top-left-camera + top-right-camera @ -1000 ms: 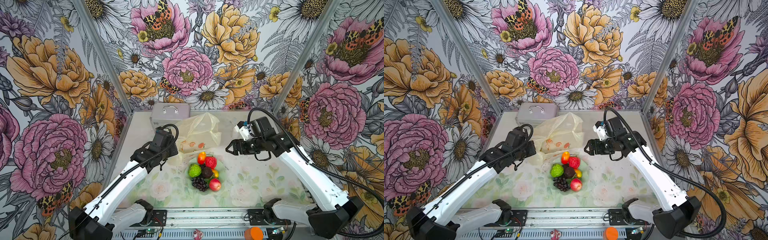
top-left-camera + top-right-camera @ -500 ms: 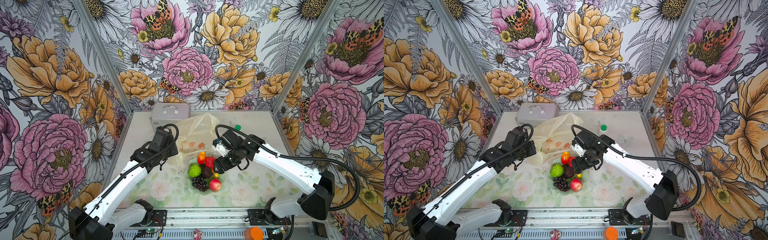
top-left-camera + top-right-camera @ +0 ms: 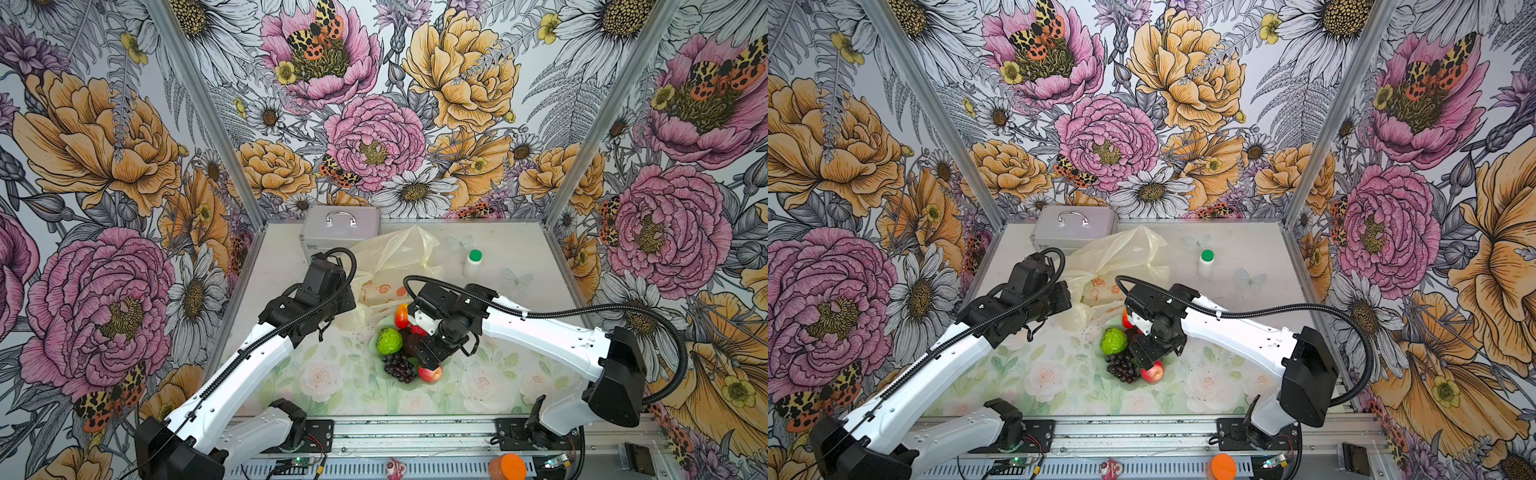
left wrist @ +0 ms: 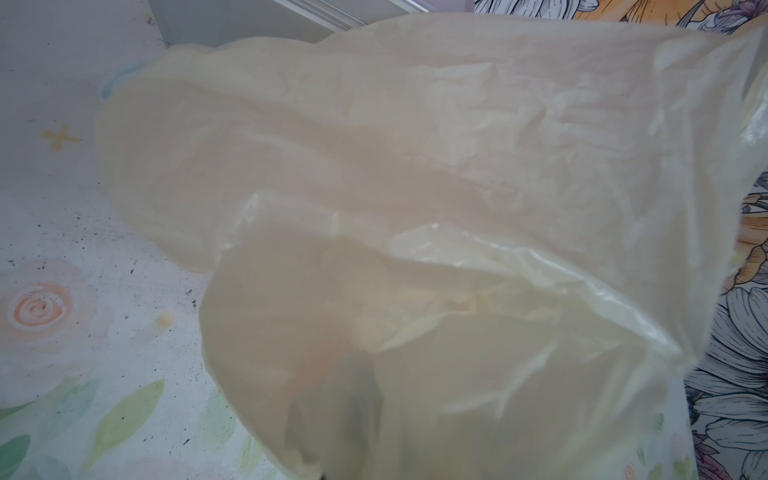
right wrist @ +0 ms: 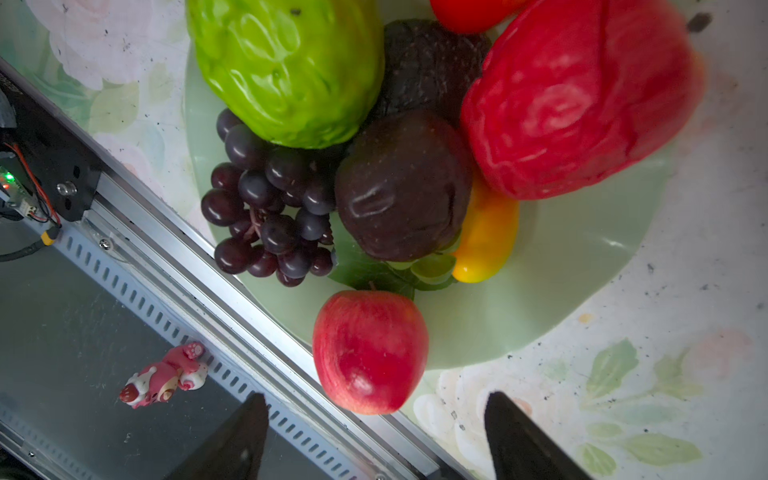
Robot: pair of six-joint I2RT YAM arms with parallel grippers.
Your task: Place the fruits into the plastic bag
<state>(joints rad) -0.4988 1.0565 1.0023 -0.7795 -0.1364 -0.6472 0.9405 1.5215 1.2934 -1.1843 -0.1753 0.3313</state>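
Nothing is bagged yet: the fruits (image 3: 390, 340) are piled in the bowl (image 5: 540, 291), mid-bench. The bag (image 3: 395, 257), beyond the bowl, is pinched by the left tool (image 3: 351, 297); the right tool (image 3: 429, 358) is spread wide over the apple (image 3: 430, 374).

Top views overlook whole tabletop (image 3: 519, 257); wrist cameras look down close.

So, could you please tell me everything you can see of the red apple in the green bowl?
The apple is a small, glossy toy fruit, red with pink streaks and a short brown stem, plastic-looking and undamaged. It sits at the front rim of the pale green bowl, nearest the metal rail, its stem end by a dark green leaf beside the grape bunch. The right gripper hovers over it, fingers open on either side, not gripping.
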